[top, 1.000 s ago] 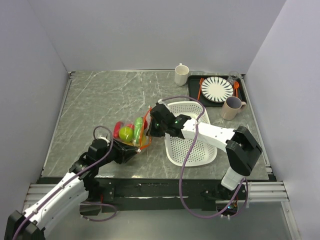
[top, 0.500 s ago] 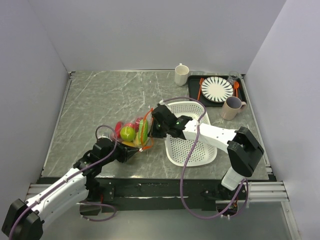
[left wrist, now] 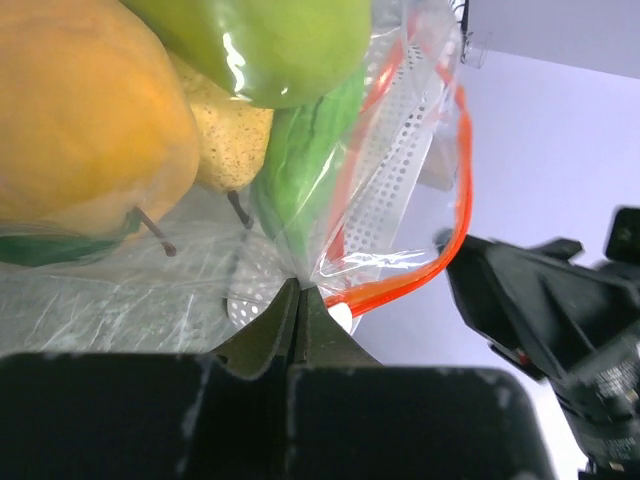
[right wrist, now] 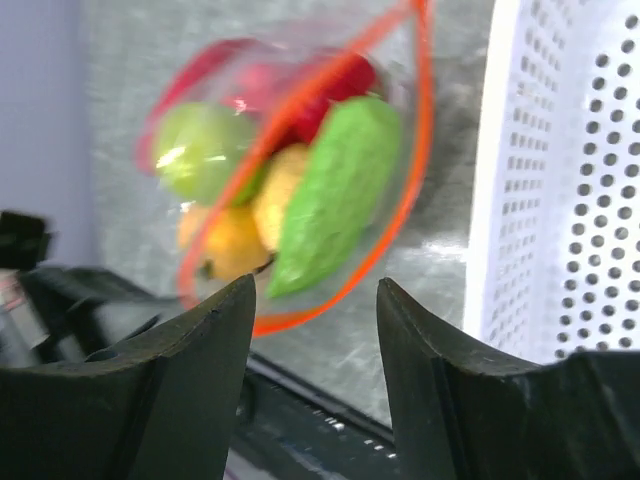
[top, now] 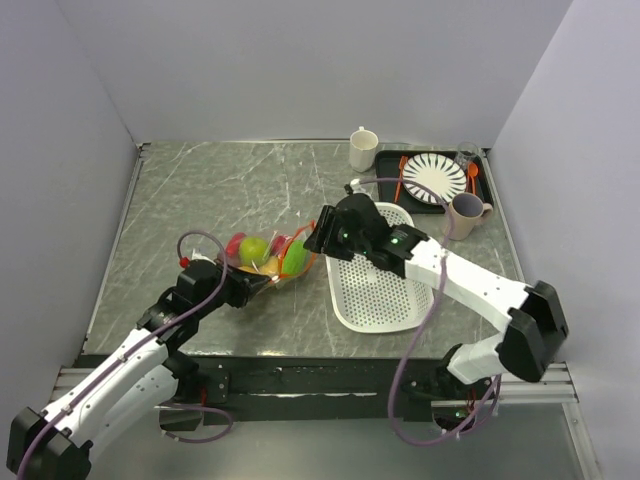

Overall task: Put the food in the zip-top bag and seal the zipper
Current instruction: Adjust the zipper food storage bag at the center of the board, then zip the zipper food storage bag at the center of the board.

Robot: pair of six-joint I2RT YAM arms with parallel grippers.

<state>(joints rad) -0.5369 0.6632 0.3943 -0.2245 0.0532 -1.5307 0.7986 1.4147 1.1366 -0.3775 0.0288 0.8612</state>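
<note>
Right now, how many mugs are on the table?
2. The white mug stands at the back, left of the black tray; the mauve mug stands at the tray's near right corner.

The clear bag [top: 262,268] is lying crinkled on its side, one corner pinched in the tightly closed left gripper [left wrist: 298,300]. The food is bunching inside it: a green ball [top: 254,248], a cucumber [right wrist: 335,190], an orange fruit [left wrist: 80,120] and red pieces (blurred). The orange-red zipper [left wrist: 466,190] is gaping unsealed just ahead of the right gripper [right wrist: 315,290], whose fingers are standing apart.
</note>
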